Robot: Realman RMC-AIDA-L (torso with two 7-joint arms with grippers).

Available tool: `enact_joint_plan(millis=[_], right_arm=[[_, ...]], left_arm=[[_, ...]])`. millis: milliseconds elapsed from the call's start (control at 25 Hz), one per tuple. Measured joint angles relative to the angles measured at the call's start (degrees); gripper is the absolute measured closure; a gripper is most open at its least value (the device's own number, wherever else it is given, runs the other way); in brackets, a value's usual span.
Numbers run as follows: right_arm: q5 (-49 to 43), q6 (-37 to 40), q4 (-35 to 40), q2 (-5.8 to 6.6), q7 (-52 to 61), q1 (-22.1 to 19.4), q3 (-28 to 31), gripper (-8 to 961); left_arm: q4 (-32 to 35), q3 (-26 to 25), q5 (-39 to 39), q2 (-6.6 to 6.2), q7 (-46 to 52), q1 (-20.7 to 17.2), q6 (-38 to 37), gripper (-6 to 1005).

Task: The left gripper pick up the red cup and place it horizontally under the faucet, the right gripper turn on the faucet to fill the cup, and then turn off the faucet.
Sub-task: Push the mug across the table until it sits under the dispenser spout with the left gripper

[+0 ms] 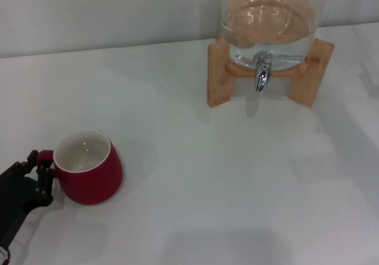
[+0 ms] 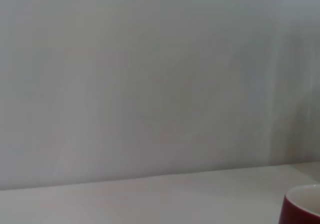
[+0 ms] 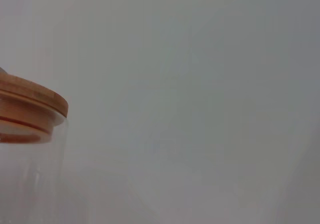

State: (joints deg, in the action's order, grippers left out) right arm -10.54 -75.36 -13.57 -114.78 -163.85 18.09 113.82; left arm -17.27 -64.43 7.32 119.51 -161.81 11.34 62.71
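A plain white table [image 1: 237, 188] meets a bare pale grey wall [image 1: 106, 10].

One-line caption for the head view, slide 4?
Left gripper at the red cup handle; faucet far off.

White table [image 1: 195, 188] carries the red cup [image 1: 89, 169] and wooden stand [image 1: 218, 75].

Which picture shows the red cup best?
The head view: the whole red cup shows there, standing upright on the table with its white inside and its handle at the left gripper. The left wrist view catches only its rim corner. The right wrist view shows none.
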Motion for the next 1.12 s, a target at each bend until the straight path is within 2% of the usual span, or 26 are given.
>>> enact_joint_plan(millis=[280, 520, 920, 1120], right_arm=[[0.0, -0.6, 0.1, -0.06, 0.3, 0.0, -0.3, 355], [0.0, -2.8, 0.1, -0.15, 0.5, 0.1, -1.4, 355], [0.0, -4.4, 0.1, -0.26, 0.6, 0.1, -4.6, 355], [0.4, -4.5, 0.1, -0.27, 0.6, 0.1, -5.2, 355]], left_arm=[[-2.7, 0.2, -0.5, 0.01, 0.0, 0.6, 0.7, 822], [-4.7, 0.6, -3.5, -0.07, 0.4, 3.5, -0.2, 822], [-12.7, 0.7, -9.6, -0.13, 4.3, 4.7, -10.7, 822], [-16.8, 0.7, -15.2, -0.27, 10.3, 5.7, -15.3, 822]])
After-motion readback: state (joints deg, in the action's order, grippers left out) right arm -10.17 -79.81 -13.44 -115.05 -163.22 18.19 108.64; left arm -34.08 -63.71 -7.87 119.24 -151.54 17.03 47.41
